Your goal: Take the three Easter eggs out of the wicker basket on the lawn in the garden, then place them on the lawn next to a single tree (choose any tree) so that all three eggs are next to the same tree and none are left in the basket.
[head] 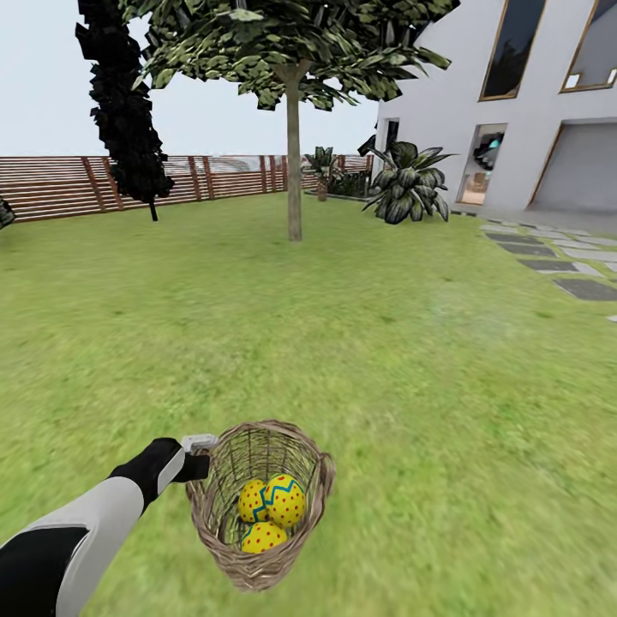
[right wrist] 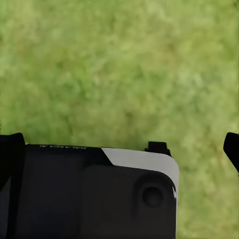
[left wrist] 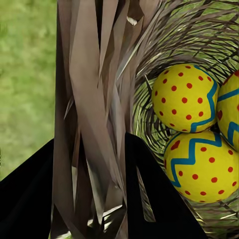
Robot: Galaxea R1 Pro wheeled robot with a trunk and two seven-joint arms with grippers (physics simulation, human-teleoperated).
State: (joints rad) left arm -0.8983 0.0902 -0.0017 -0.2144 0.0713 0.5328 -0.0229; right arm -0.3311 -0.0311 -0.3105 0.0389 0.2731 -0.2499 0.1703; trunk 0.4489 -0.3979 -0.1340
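Observation:
The brown wicker basket (head: 259, 561) hangs low in the head view, tilted, with three yellow Easter eggs (head: 285, 500) lying together at its bottom. My left gripper (head: 199, 455) is at the basket's left rim. In the left wrist view its black fingers (left wrist: 149, 199) sit on either side of the woven wall (left wrist: 89, 124), shut on it, and the eggs (left wrist: 184, 97) lie just beyond. My right gripper (right wrist: 121, 147) is open over bare lawn (right wrist: 119, 59), nothing between its fingers. The thick-trunked tree is out of view.
Lawn (head: 343, 343) stretches ahead to a thin-trunked leafy tree (head: 294, 171) and a dark-foliage tree (head: 128, 111) by the slat fence (head: 51, 184). A white house (head: 514, 111), a spiky plant (head: 407, 188) and stepping stones (head: 557, 266) lie to the right.

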